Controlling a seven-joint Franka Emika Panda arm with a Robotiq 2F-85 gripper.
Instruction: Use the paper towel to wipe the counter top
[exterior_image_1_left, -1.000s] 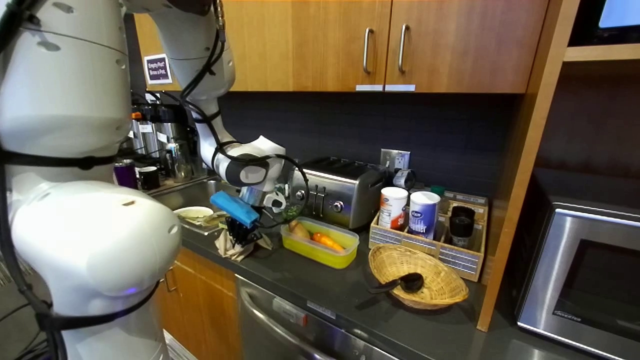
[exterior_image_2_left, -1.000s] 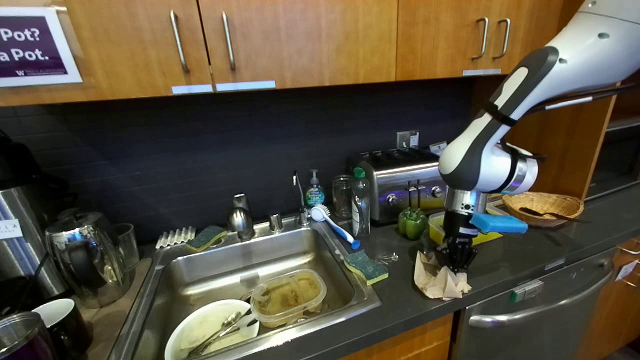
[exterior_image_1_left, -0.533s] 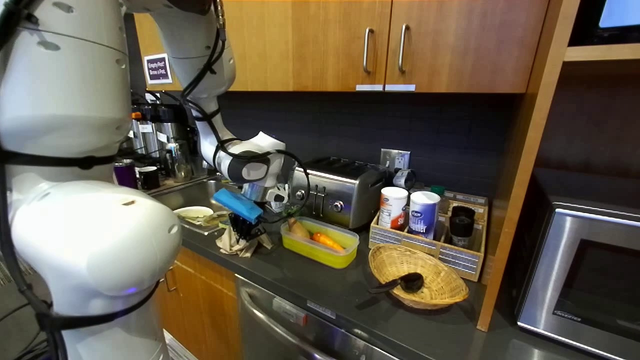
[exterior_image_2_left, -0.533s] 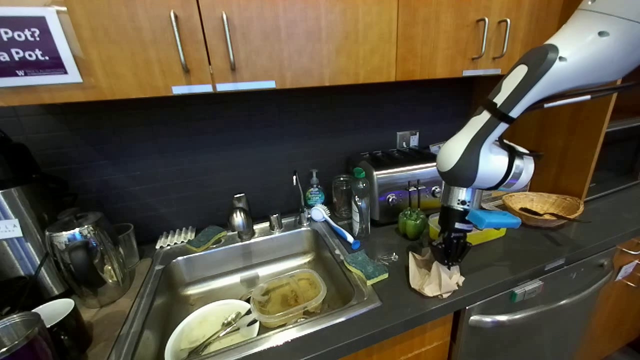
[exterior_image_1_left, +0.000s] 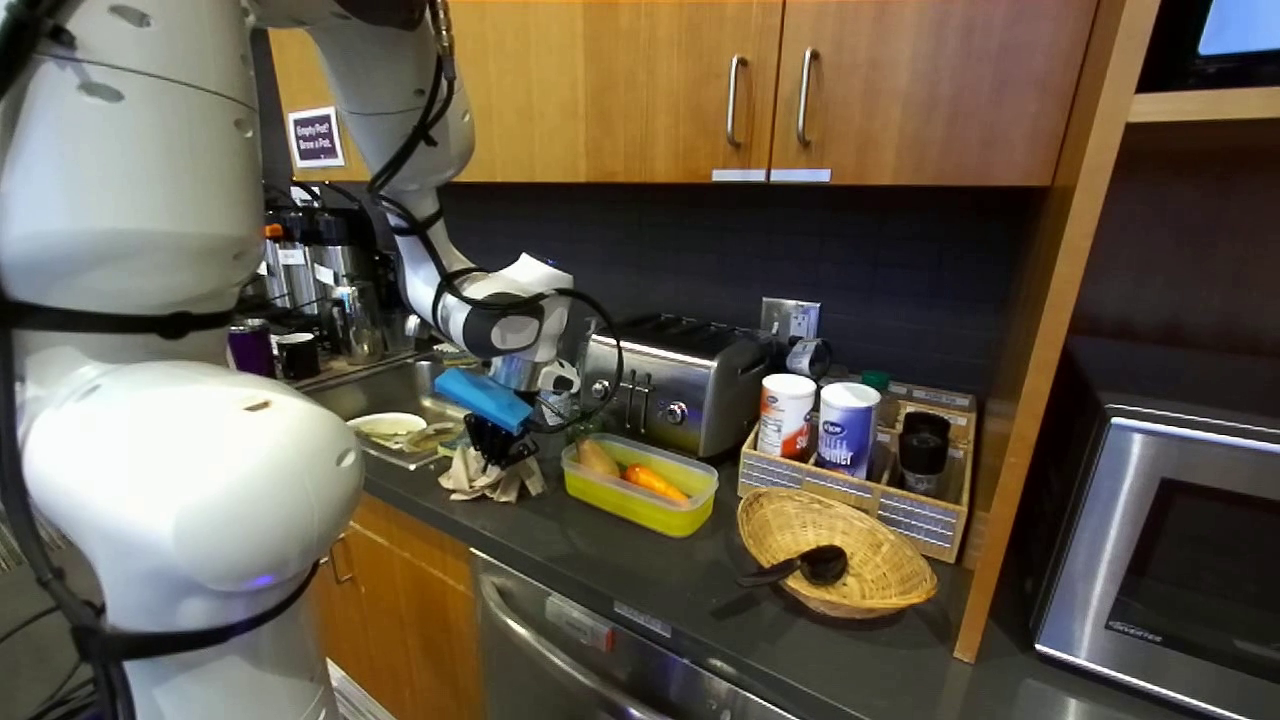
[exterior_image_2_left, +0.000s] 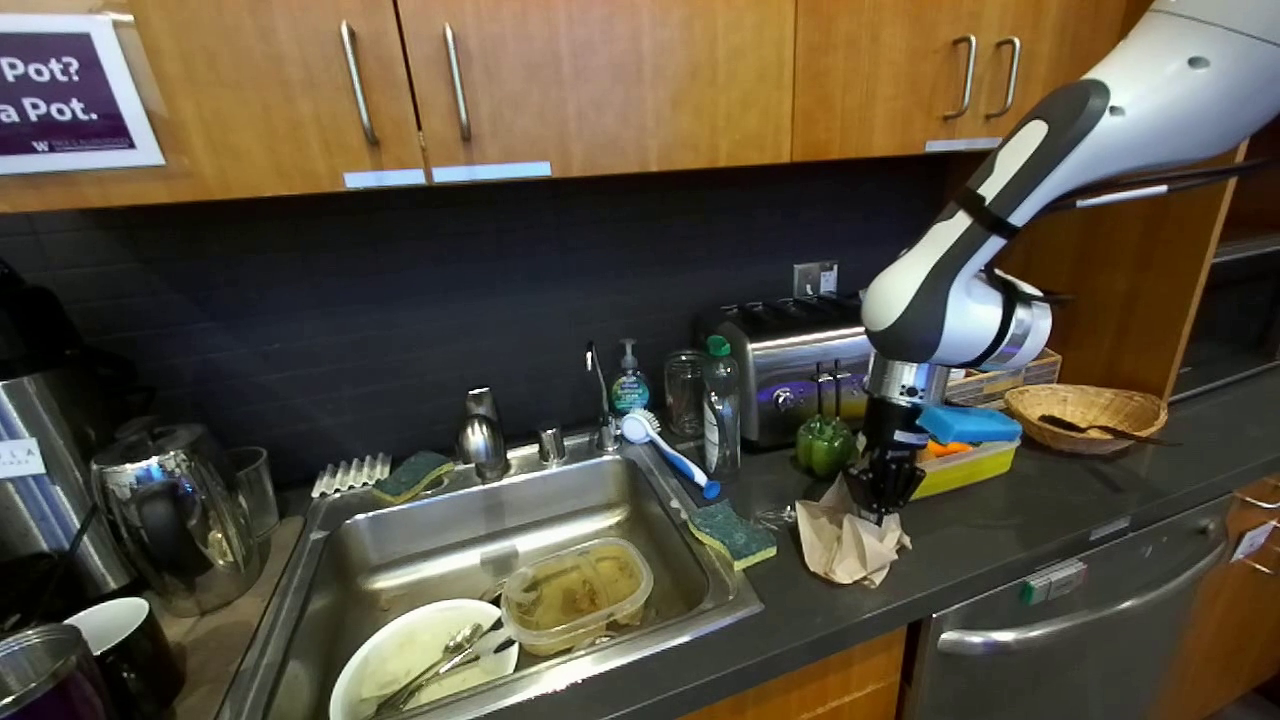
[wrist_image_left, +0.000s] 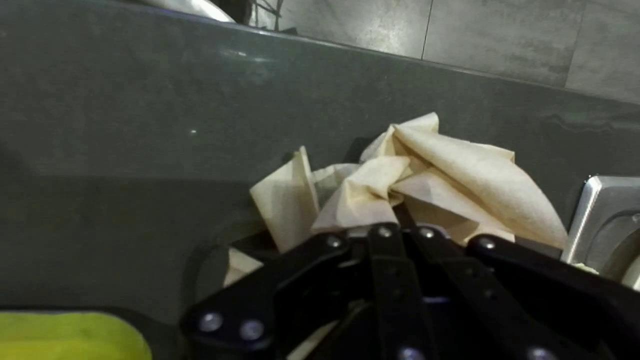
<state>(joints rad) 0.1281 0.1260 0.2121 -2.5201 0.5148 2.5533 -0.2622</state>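
The tan-brown paper towel (exterior_image_2_left: 845, 545) lies crumpled on the dark grey counter top (exterior_image_1_left: 690, 590), between the sink and the yellow tray. My black gripper (exterior_image_2_left: 873, 508) points down and its fingers are shut on the towel's middle, low over the surface. The towel also shows in an exterior view (exterior_image_1_left: 468, 476), partly behind the gripper (exterior_image_1_left: 500, 458). In the wrist view the towel (wrist_image_left: 480, 175) spreads out on both sides of the closed fingertips (wrist_image_left: 404, 226). The fingers hide the pinched part. The counter top (wrist_image_left: 125, 115) shows around it up to its straight front edge.
The yellow tray (exterior_image_1_left: 635, 508) with vegetables stands close beside the gripper. A green pepper (exterior_image_2_left: 826, 447) and the toaster (exterior_image_2_left: 800, 400) stand behind. A sponge (exterior_image_2_left: 735, 535) lies at the sink rim (exterior_image_2_left: 738, 600). A woven basket (exterior_image_1_left: 885, 575) holds a dark spoon.
My gripper and the towel in it have slid along the counter toward the sink and slightly toward the back wall. The fingers have stayed shut. The tray and other objects have not moved.
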